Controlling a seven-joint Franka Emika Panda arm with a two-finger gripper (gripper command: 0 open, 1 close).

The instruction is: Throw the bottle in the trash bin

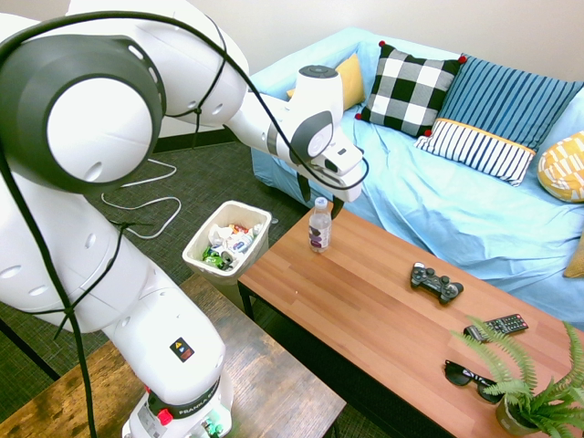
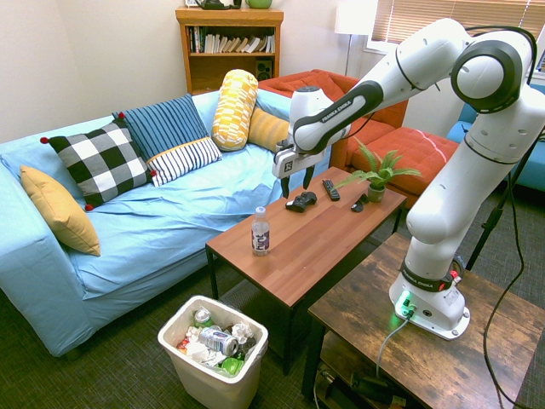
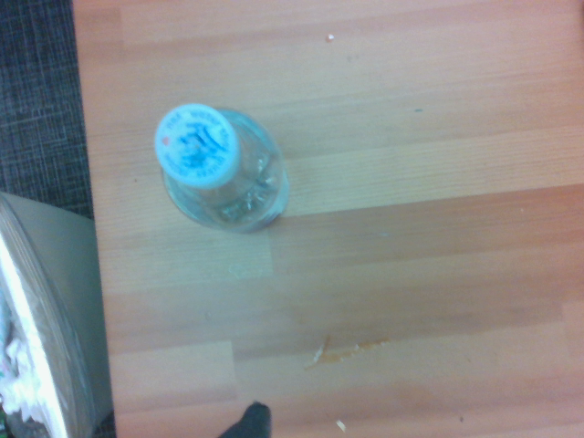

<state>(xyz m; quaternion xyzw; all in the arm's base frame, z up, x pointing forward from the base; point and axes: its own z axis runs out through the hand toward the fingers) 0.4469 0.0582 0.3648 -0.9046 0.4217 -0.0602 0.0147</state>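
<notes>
The bottle is small and clear, with a light blue cap and a dark label band. It stands upright near the corner of the wooden coffee table, also seen as the bottle and from above as the bottle. My gripper hangs open in the air over that end of the table, higher than the cap and touching nothing; from the other side the gripper sits a little further along the table than the bottle. The white trash bin stands on the floor beside the table's end, holding cans and wrappers; it also shows as the trash bin.
A game controller, a remote, sunglasses and a potted fern lie toward the table's other end. A blue sofa with cushions runs along the table's far side. A dark wooden side table bears the arm.
</notes>
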